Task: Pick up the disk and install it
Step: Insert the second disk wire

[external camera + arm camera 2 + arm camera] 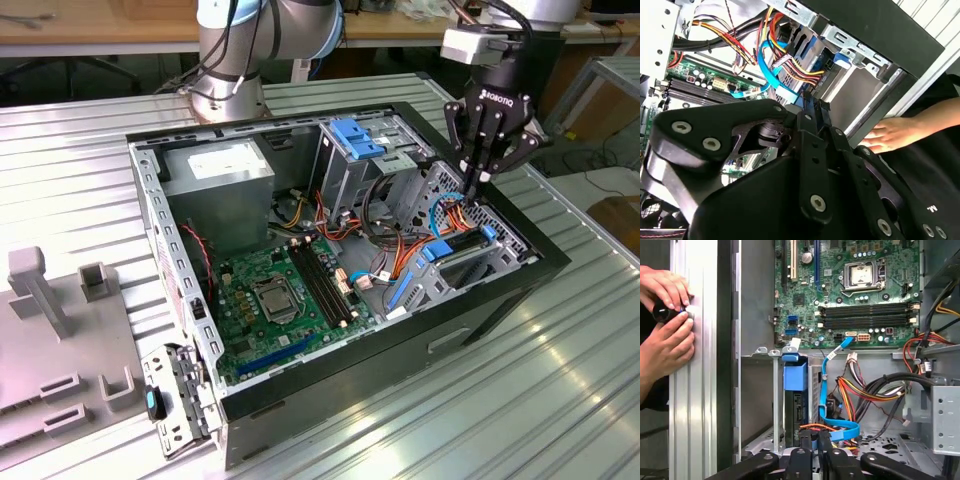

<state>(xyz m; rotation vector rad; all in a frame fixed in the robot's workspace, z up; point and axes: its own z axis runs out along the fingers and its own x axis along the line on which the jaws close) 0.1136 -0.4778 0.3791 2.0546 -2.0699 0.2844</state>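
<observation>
Black metal walls frame one open computer case (505, 290), lying on its side on a ribbed silver surface (560, 380). One arm reaches into it from above, and its pincer (478, 178) hangs at the drive cage (455, 255) by the case's wall at the exterior view's right. In both wrist views the black fingers (812, 455) stand close together over the bundle of cables, and I cannot tell whether anything is clamped between them. One disk (795, 390) is to be seen: its blue carrier stands on edge in a slot of the cage, right beside the case wall, with the dark body below the blue end. One flat blue cable (832, 390) loops beside it, touching a bunch of orange, red and yellow wires (860, 390). Inside the case lie one green board (280, 300) with one square silver socket, one grey power box (220, 175) at the far corner, and one further blue-topped bay (355, 140) behind the cage. Room is tight around the pincer, with cables on one side and the cage wall on the other; the middle of the board is open. Two hands (665, 325) of a person rest at the outer edge of the surface, holding a small black knob (662, 312). Outside the case, at the exterior view's left, one grey plate (60, 340) carries several upright blocks.
</observation>
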